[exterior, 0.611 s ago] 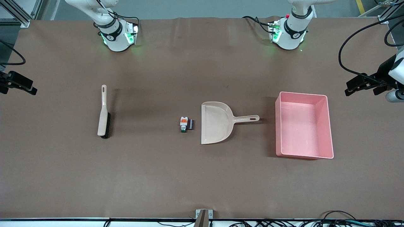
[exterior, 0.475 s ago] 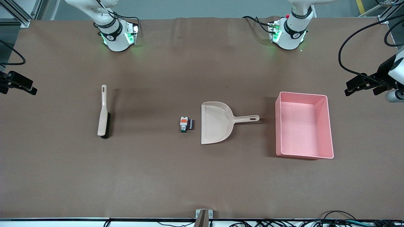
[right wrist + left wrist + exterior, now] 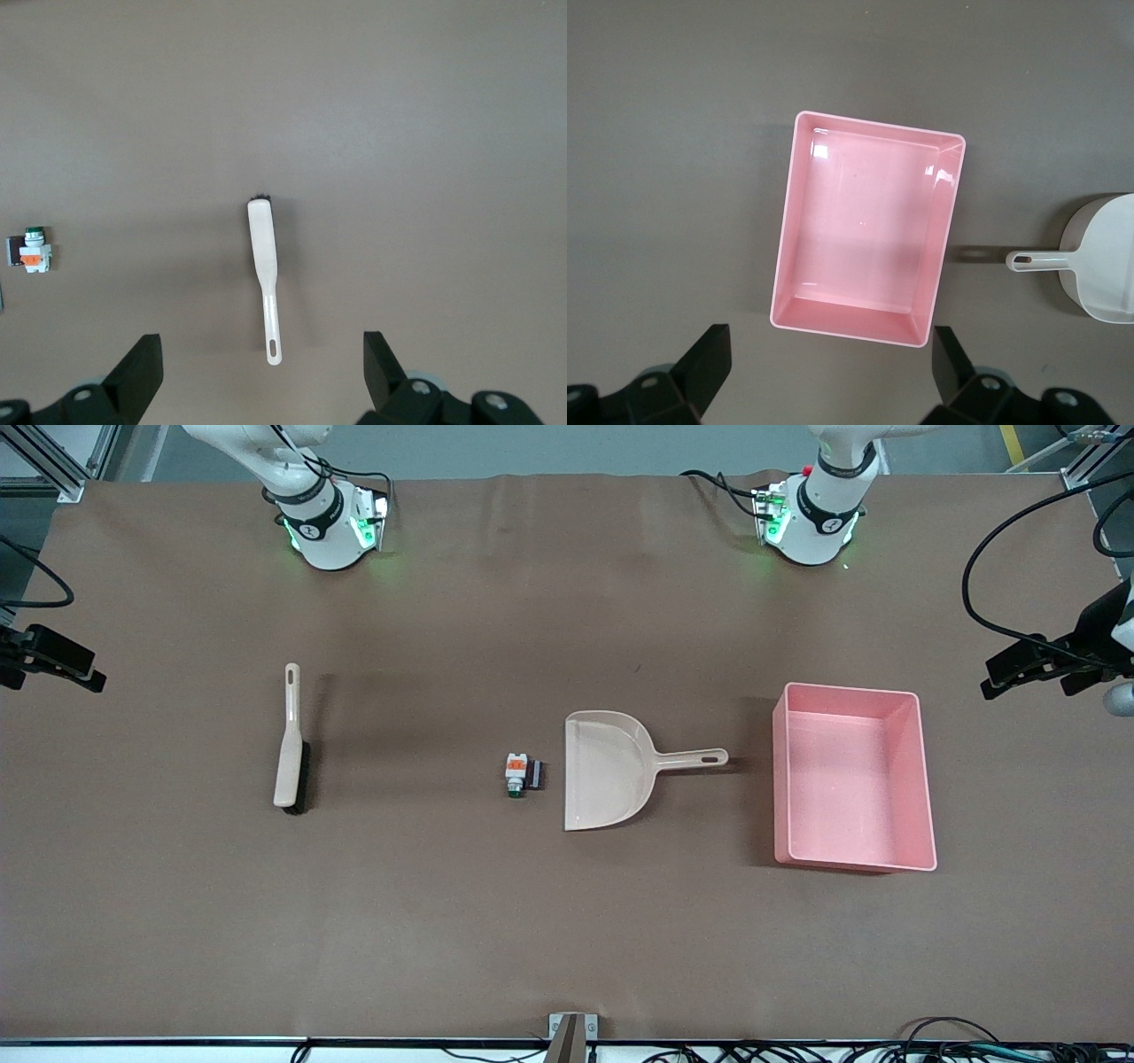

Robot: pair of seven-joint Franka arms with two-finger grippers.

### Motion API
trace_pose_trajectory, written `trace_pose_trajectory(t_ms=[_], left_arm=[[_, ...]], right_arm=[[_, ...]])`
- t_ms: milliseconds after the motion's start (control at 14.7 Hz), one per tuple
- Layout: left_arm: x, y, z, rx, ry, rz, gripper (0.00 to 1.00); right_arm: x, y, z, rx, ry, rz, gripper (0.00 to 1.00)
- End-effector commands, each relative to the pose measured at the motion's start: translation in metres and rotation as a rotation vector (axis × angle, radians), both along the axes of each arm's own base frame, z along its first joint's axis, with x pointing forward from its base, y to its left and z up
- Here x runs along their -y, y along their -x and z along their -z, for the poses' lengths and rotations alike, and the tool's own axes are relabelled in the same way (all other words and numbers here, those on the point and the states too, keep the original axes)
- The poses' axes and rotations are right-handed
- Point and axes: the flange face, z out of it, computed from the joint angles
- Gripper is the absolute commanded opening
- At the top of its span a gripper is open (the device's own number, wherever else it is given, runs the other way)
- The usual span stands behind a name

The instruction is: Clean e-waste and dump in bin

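the bin [image 3: 854, 778] is sitting toward the left arm's end of the table, the dustpan [image 3: 607, 771] and e-waste [image 3: 522, 773] are lying beside it mid-table, and high above, the left gripper [image 3: 831, 365] and right gripper [image 3: 262, 365] are hovering released.

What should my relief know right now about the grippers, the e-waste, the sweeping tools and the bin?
Left gripper: open, empty, high over the rectangular pink plastic bin.
Right gripper: open, empty, high over the beige hand brush.
The two tiny e-waste parts, one white, one dark, lie together beside the mouth of the beige plastic dustpan; the dustpan's handle points at the bin.
Done: nothing; the bin holds nothing.
Left: take brush and dustpan, sweep, dump.
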Motion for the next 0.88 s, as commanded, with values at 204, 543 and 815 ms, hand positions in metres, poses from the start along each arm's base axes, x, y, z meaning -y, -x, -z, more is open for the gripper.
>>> trace_pose_trajectory(t_ms=[204, 543, 815], left_arm=[[0.081, -0.016, 0.043, -0.085, 0.027, 0.169, 1.00], [0.117, -0.037, 0.126, -0.198, 0.064, 0.741, 1.00], [0.150, -0.050, 0.169, -0.236, -0.102, 1.113, 1.00]], right_arm=[[-0.005, 0.010, 0.035, -0.126, -0.001, -0.052, 1.00], [-0.021, 0.016, 0.133, -0.248, -0.014, -0.098, 1.00], [-0.031, 0.030, 0.204, -0.283, -0.015, -0.116, 1.00]])
